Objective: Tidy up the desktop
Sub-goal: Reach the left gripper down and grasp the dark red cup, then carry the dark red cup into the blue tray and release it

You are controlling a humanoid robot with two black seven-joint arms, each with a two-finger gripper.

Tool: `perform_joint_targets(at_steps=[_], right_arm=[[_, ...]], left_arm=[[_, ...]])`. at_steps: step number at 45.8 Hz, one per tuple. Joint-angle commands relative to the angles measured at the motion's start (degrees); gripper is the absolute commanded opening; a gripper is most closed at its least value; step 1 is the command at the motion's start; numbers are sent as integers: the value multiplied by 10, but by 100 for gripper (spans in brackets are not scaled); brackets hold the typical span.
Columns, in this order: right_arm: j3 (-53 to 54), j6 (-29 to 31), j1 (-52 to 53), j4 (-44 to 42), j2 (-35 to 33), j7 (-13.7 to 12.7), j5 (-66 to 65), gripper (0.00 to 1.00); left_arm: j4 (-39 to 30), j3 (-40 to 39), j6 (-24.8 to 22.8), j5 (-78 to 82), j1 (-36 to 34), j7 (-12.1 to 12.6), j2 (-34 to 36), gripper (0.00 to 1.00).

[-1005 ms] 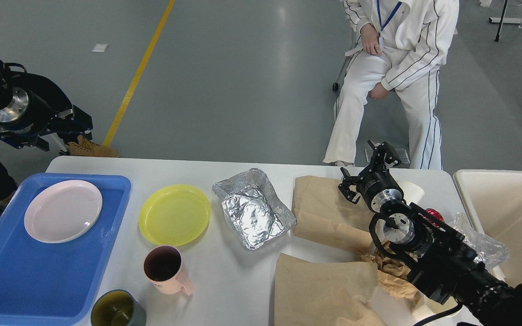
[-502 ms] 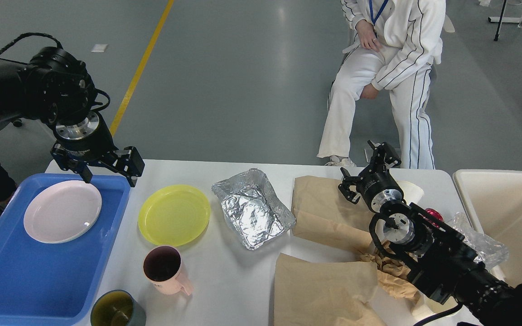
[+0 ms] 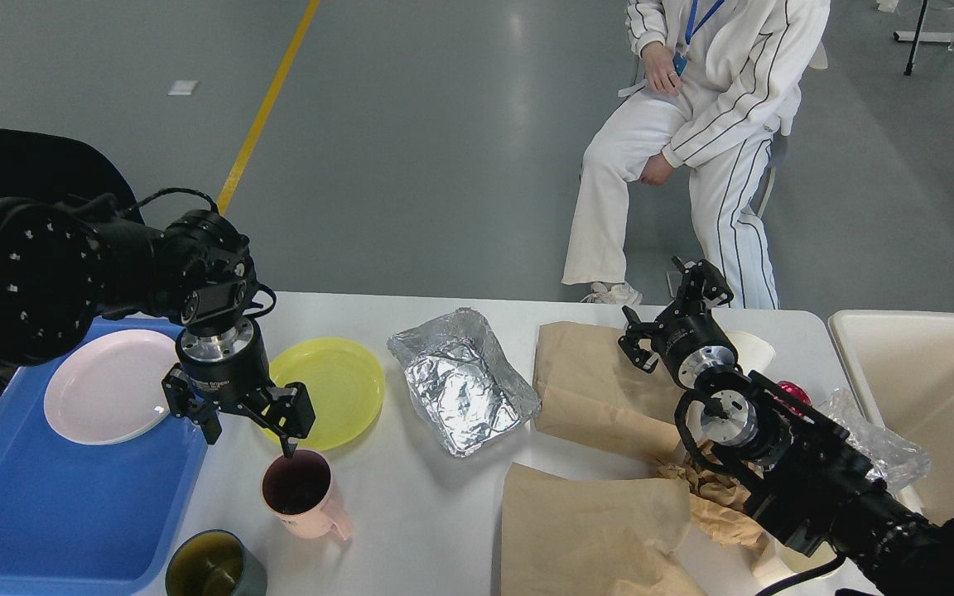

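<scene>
The white counter (image 3: 411,497) fills the lower frame, its long axis running left to right. A blue tray (image 3: 46,513) at its left end holds a pale plate (image 3: 108,385). Brown paper (image 3: 601,372), a foil tray (image 3: 464,381), a yellow plate (image 3: 336,385) and a pink cup (image 3: 303,492) lie across it. Left gripper (image 3: 249,426) hangs above the cup, fingers apart; right gripper (image 3: 667,310) fingers apart. No legible writing.

Green cup (image 3: 214,565) cut off by bottom edge.
</scene>
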Motion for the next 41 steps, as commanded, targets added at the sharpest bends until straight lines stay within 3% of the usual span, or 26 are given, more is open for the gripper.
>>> perform_joint_targets(at_steps=[1,26,32,41], right_arm=[[0,0,0,0,0,0,1,100],[0,0,0,0,0,0,1,100],[0,0,0,0,0,0,0,100],[0,0,0,0,0,0,0,100]], left_arm=[[16,-4,0,-2,29,-2,-22,96],[50,-5,0,0,68,3,-49,92],[51,-5,0,0,74,3,-49,83],[51,6,0,0,75,1,-49,50]])
